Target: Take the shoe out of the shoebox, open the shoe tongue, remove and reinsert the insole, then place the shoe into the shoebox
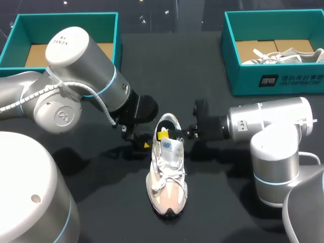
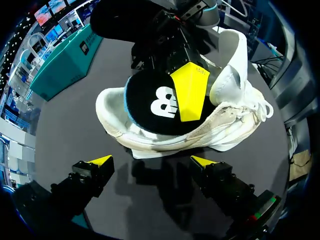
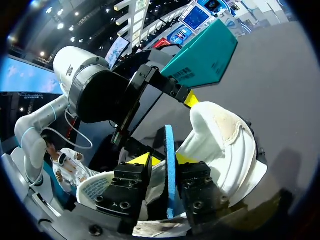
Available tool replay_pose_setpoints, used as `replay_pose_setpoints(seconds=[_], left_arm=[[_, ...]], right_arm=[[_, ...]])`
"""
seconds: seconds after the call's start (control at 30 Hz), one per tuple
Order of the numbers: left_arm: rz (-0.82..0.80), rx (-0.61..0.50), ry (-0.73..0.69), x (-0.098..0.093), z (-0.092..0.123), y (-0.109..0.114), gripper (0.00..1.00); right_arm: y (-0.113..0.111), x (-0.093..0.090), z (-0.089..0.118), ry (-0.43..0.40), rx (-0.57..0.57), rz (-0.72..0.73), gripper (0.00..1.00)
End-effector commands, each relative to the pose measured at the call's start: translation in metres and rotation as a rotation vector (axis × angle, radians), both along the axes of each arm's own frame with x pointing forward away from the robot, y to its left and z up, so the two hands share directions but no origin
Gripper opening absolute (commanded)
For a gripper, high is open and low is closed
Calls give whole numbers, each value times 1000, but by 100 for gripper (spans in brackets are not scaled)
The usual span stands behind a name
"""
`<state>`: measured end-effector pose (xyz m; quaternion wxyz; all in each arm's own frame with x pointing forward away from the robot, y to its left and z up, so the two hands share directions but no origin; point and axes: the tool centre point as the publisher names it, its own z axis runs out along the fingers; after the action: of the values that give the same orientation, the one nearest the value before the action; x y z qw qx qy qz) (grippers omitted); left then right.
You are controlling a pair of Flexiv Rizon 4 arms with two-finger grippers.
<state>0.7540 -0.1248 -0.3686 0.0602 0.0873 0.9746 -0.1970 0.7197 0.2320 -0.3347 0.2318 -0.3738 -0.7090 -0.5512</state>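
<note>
At table centre, the shoe [image 1: 167, 174] sits on its sole, toe toward the robot. Right gripper [image 3: 167, 161] comes in level from the side, open around the insole [image 2: 150, 105] at the heel opening. Left gripper [image 2: 150, 162] is low beside the heel, fingers wide apart, holding nothing

A white lace-up sneaker [image 1: 167, 174], peach-pink at the toe with a blue tongue logo and brownish marks on its lining, sits on a matt black tabletop [image 1: 223, 202]. At the sneaker's heel, a flat black insole [image 2: 155, 107] shows a white logo and a bright blue edge. Either side of the sneaker, the left gripper [image 2: 151, 160] and right gripper [image 3: 166, 160] are black with bright yellow tips. The left arm [image 1: 76, 61] and right arm [image 1: 276, 126] are silver-grey, ringed in pale blue. Behind the sneaker, the left teal cardboard shoebox [image 1: 66, 17] and the right teal cardboard shoebox [image 1: 243, 81] have brown floors; the right one bears white print.
</note>
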Motion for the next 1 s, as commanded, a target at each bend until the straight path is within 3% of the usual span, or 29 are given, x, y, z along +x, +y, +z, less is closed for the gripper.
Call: replay_pose_setpoints(seconds=[0.03, 0.27, 0.33, 0.4, 0.53, 1.0], left_arm=[[-1, 1, 0, 0, 0, 0, 100], [-1, 1, 0, 0, 0, 0, 100], [-1, 1, 0, 0, 0, 0, 100], [-1, 1, 0, 0, 0, 0, 100], [-1, 1, 0, 0, 0, 0, 100], [-1, 1, 0, 0, 0, 0, 100]], right_arm=[[-4, 9, 9, -4, -30, 12, 28], [-11, 24, 12, -7, -44, 28, 20], [-11, 28, 12, -4, -42, 36, 15], [-10, 32, 10, 2, -42, 46, 0], [-7, 34, 3, 30, -44, 72, 0], [-4, -15, -11, 108, -70, 9, 0]])
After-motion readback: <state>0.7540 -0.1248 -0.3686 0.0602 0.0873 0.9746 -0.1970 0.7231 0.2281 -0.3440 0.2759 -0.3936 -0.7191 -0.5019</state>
